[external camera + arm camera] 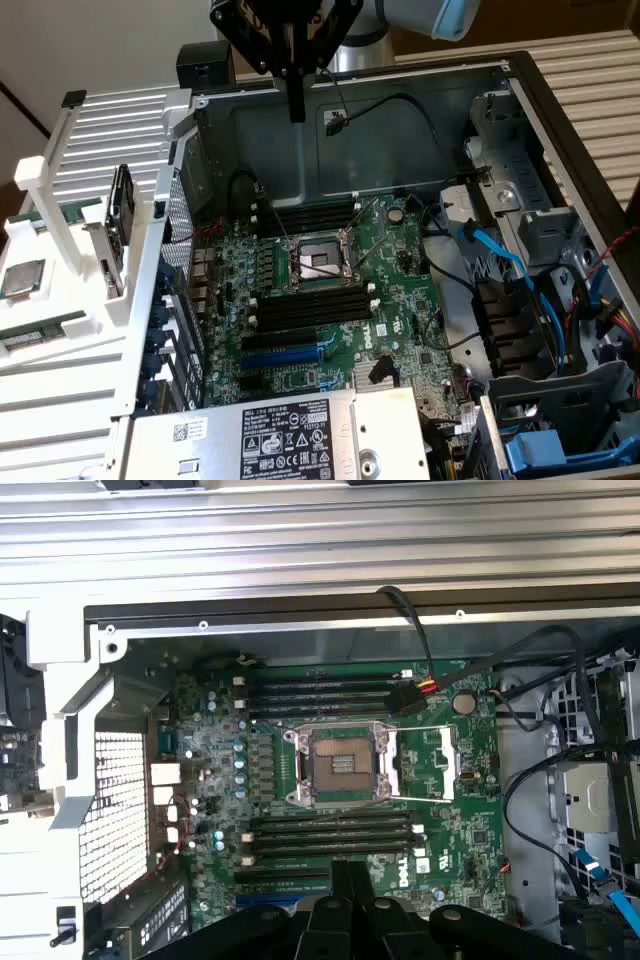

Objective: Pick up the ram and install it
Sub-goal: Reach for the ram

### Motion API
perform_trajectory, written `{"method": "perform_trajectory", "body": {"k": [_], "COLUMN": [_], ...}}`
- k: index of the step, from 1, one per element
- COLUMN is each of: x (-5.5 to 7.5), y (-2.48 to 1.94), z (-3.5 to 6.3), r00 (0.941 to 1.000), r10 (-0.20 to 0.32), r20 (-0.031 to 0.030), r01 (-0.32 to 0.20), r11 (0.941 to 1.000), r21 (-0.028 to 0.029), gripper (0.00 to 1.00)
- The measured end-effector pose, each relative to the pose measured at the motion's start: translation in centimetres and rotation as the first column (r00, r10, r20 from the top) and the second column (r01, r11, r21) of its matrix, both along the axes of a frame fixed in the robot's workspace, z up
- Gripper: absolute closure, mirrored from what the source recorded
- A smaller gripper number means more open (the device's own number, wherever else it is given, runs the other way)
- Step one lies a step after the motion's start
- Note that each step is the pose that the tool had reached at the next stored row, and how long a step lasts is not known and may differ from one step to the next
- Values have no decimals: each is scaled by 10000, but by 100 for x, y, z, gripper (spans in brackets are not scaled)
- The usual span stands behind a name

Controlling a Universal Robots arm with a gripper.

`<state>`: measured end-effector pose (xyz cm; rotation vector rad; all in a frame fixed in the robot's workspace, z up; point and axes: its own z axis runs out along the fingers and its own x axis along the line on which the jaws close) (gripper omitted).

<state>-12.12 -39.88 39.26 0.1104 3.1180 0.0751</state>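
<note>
Right, the hand [296, 112] hangs high over the open computer case [400, 130], its two dark fingers pressed flat together into one narrow bar with nothing held between them. From the wrist view the same closed fingertips of the hand [350, 872] point down at the green motherboard [455, 820]. Directly below sit the long black slots [330, 835], all bare, with a second bank of them on the far side of the empty processor socket [340, 765].

In the exterior view the socket [318, 262] lies open in the middle of the motherboard [400, 300], with the black slots [310, 310] just beside it.

The ram [42, 332] is well away from the hand. It lies flat on the white rack [80, 400] outside the case, at the exterior view's left, green with a pale label strip. A square silver-topped chip [22, 279] rests on the same rack, near the ram.
</note>
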Motion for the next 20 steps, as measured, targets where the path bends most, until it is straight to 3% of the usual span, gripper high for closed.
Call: {"method": "perform_trajectory", "body": {"k": [13,20], "x": [0,-76], "y": [5,72], "z": [2,19], "r00": [10000,10000], "r10": [0,-1], "r20": [-2,-1], "r01": [0,1], "r11": [10000,10000], "r21": [-5,-5], "gripper": [90,90]}}
